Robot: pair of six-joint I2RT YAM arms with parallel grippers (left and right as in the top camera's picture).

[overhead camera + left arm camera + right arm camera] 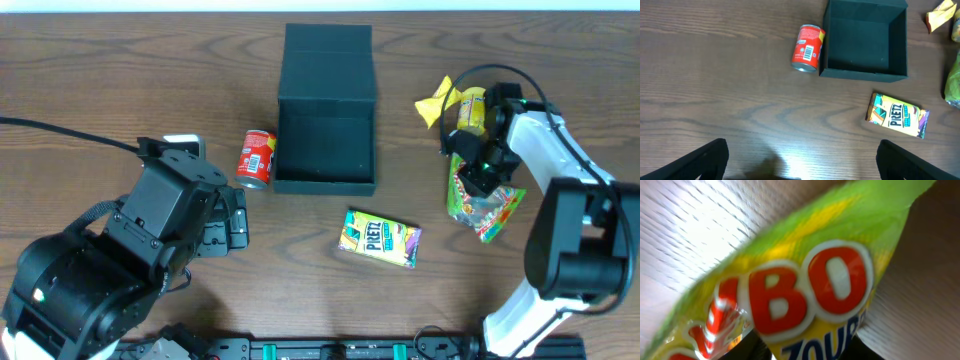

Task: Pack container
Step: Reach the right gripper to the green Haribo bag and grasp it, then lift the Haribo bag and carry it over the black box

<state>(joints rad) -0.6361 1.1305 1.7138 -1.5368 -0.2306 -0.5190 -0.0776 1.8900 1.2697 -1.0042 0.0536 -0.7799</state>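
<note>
The container (325, 180) is a dark square box with its flap lid open at the back, in the middle of the table; the inside looks empty. It also shows in the left wrist view (862, 74). My left gripper (236, 222) (802, 165) is open and empty, high over bare wood in front of a red can (256, 158) (808, 48) that lies by the box's left wall. My right gripper (478, 178) (807, 350) is shut on the top end of a green candy bag (490, 210) (810, 280), right of the box.
A Pretz packet (380, 238) (897, 116) lies in front of the box, to its right. A yellow wrapper (438, 100) and a yellow-green can (471, 110) sit behind the right gripper. The table's front edge is near the arm bases.
</note>
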